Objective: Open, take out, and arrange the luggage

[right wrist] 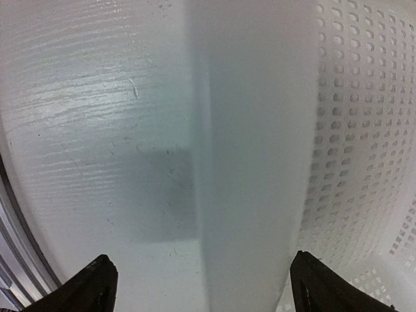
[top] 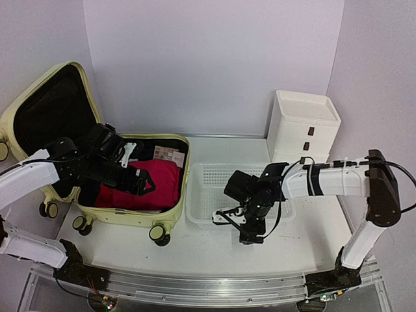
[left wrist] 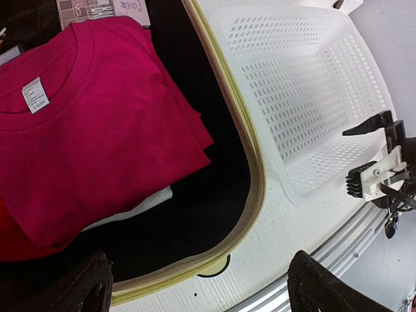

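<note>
The pale yellow-green luggage [top: 127,219] lies open at the left, its black-lined lid [top: 45,110] propped up. A folded red T-shirt [top: 159,182] lies in its base, and it fills the left of the left wrist view [left wrist: 84,117]. My left gripper [top: 140,182] is open and empty, hovering above the shirt's near right part and the luggage rim [left wrist: 255,169]. My right gripper [top: 250,224] is open and empty, its jaws on either side of the near rim of the white mesh basket [top: 214,168], seen close in the right wrist view [right wrist: 253,162].
A white three-drawer box [top: 304,127] stands at the back right behind the basket. A printed card [top: 168,153] and a small white item [top: 130,151] lie at the back of the luggage base. The table's metal front rail [top: 208,286] runs along the near edge.
</note>
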You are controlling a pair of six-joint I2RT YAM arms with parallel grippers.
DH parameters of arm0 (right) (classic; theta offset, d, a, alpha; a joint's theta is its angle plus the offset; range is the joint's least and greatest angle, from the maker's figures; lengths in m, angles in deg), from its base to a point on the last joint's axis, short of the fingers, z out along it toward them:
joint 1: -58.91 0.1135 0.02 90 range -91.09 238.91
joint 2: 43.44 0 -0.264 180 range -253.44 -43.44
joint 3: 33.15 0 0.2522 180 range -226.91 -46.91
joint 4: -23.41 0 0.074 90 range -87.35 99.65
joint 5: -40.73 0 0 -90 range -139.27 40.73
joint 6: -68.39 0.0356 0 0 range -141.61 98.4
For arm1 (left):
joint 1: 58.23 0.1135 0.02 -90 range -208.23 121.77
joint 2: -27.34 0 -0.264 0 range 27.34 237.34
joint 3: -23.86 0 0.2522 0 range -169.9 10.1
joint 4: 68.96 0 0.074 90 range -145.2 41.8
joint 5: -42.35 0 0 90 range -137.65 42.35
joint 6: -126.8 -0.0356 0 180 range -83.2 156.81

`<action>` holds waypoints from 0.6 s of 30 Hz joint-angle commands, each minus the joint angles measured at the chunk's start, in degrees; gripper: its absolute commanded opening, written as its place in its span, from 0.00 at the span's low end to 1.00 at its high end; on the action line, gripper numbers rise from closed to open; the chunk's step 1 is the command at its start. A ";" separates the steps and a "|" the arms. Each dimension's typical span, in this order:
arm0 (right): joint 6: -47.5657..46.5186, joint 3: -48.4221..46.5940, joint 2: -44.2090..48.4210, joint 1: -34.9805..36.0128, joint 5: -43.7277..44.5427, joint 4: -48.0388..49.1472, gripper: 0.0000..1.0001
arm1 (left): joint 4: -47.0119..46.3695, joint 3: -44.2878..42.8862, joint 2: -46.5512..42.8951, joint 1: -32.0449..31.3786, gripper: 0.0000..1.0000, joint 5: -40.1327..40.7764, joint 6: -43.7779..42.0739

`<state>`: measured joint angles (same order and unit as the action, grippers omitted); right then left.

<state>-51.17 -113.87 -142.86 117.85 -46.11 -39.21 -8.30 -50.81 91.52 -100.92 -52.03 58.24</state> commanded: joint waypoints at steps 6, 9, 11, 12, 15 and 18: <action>36.78 -0.14 19.66 -0.62 32.05 -4.98 0.98 | -2.73 -10.38 15.09 -0.06 0.82 3.47 6.95; 42.63 -2.15 19.56 -1.05 26.87 -10.82 0.98 | -2.37 -14.40 21.96 -0.19 0.76 6.50 8.31; 45.30 -2.86 18.54 -2.04 23.91 -12.74 0.98 | -1.39 -17.06 26.17 -0.64 0.70 9.21 9.85; 47.11 -2.97 18.07 -2.90 23.21 -13.12 0.98 | -1.17 -18.26 28.46 -1.02 0.69 10.35 10.15; 49.32 -2.75 17.42 -5.95 19.35 -13.53 0.98 | -0.16 -22.71 35.42 -1.42 0.65 10.94 10.84; 48.76 -2.65 18.18 -8.76 16.26 -13.67 0.98 | -0.01 -26.31 40.79 -1.43 0.58 10.93 11.16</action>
<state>-6.97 -115.53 -125.77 112.45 -25.59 -50.99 -8.74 -71.29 127.65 -102.04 -43.62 67.70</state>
